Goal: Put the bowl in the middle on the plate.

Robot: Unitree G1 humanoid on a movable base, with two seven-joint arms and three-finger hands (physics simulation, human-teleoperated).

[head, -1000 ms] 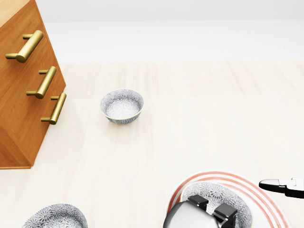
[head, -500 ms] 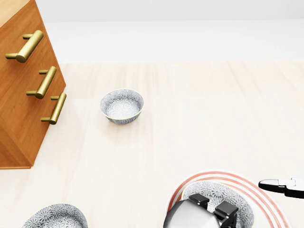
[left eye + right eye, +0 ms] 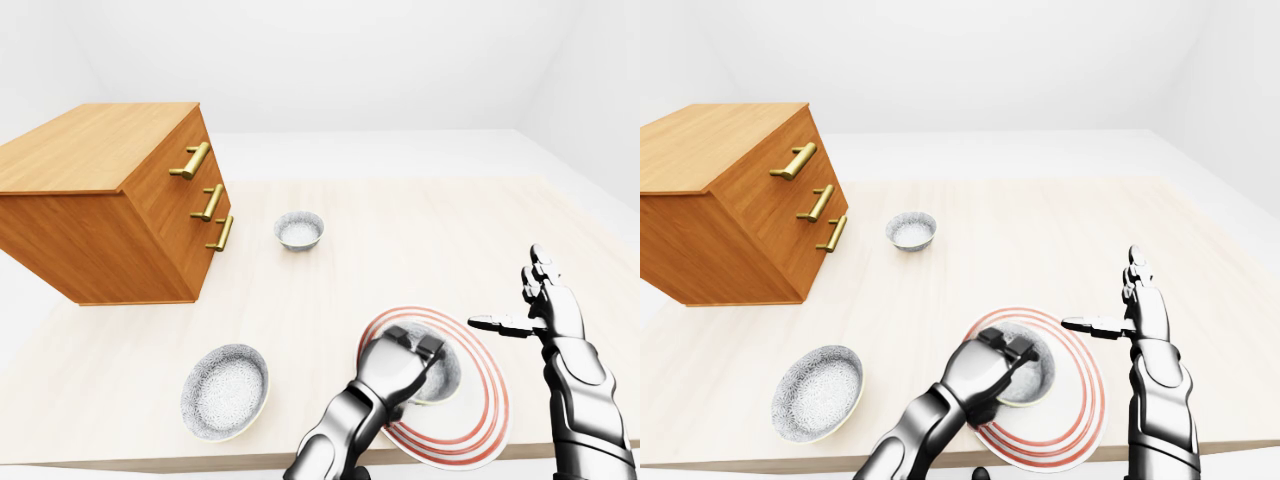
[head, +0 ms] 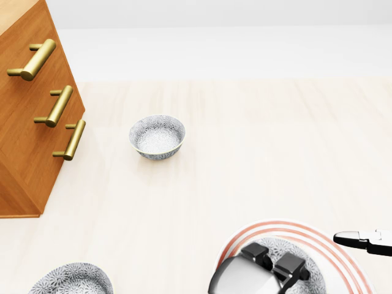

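- Left hand: fingers curled tight, dark tips hooked over the rim of the bowl at the side toward the bottom of the left-eye view; thumb hidden behind the palm.
- Bowl location: inside the red rings of the plate, toward the plate's left part in the left-eye view. Cannot tell whether its base lies flat on the plate.
- Right hand: empty, fingers spread and pointing up, thumb stretched out sideways above the plate's right rim; touches nothing.
- Bowls, count 3: all round, grey-and-white with a fine speckled pattern. One on the plate; far bowl near the chest; near bowl at lower left of the left-eye view, well apart from the plate.
- Plate, count 1: white, flat, concentric red rings.
- Chest of drawers, count 1: orange-brown wood, box-shaped, with 3 brass bar handles.
- Table: pale wood grain, matte.
- Both hands: glossy silver metal segments with black joints.
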